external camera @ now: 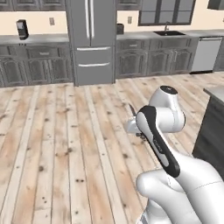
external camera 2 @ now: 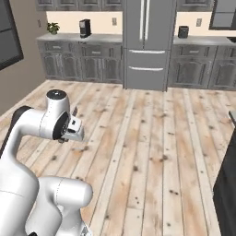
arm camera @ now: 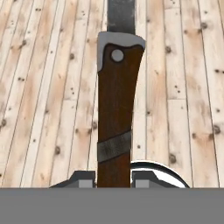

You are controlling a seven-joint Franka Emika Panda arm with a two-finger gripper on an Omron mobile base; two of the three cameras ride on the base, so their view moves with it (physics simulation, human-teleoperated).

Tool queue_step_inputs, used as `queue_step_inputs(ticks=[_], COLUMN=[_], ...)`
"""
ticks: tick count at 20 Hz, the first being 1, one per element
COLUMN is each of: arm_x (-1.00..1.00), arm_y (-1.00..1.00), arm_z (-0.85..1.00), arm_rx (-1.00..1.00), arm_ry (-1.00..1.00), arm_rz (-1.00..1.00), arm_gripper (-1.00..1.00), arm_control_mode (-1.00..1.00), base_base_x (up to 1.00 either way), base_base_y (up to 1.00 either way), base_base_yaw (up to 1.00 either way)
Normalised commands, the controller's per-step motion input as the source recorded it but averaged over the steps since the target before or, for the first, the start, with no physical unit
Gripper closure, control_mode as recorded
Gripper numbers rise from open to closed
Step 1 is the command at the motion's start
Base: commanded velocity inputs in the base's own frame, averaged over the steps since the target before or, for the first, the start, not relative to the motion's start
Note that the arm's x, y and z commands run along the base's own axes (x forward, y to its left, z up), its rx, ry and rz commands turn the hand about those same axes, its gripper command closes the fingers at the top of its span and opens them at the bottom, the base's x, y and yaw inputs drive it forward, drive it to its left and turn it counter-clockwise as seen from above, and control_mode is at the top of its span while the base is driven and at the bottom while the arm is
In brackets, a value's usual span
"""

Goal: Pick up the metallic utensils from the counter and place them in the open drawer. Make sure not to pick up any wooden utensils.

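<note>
Over the wood floor [arm camera: 52,87], your gripper [arm camera: 114,177] is pinching the knife [arm camera: 117,109] by its handle, blade running straight out ahead.

A home kitchen: grey cabinets [external camera: 43,65] under a back counter [external camera 2: 78,38], a steel fridge [external camera: 91,39], a sink [external camera: 168,33], a dishwasher [external camera: 205,53], a plank floor [external camera 2: 152,138].

white arm [external camera 2: 41,124], knife tip [external camera 2: 75,111], wood floor [external camera 2: 152,152]
</note>
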Motion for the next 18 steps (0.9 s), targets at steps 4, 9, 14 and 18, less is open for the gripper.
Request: queue_step_inputs(ticks=[4, 9, 14, 18], arm_x=[0.0, 0.0, 0.0, 0.0], arm_y=[0.0, 0.0, 0.0, 0.0], arm_z=[0.0, 0.0, 0.0, 0.0], arm_rx=[0.0, 0.0, 0.0, 0.0], arm_ry=[0.0, 0.0, 0.0, 0.0], arm_rz=[0.0, 0.0, 0.0, 0.0], arm_gripper=[1.0, 1.0, 1.0, 1.0], arm_control_mode=[1.0, 1.0, 1.0, 1.0], base_base_x=[1.0, 1.0, 1.0, 1.0], base_base_y=[1.0, 1.0, 1.0, 1.0], base_base_yaw=[-0.18, -0.13, -0.08, -0.16])
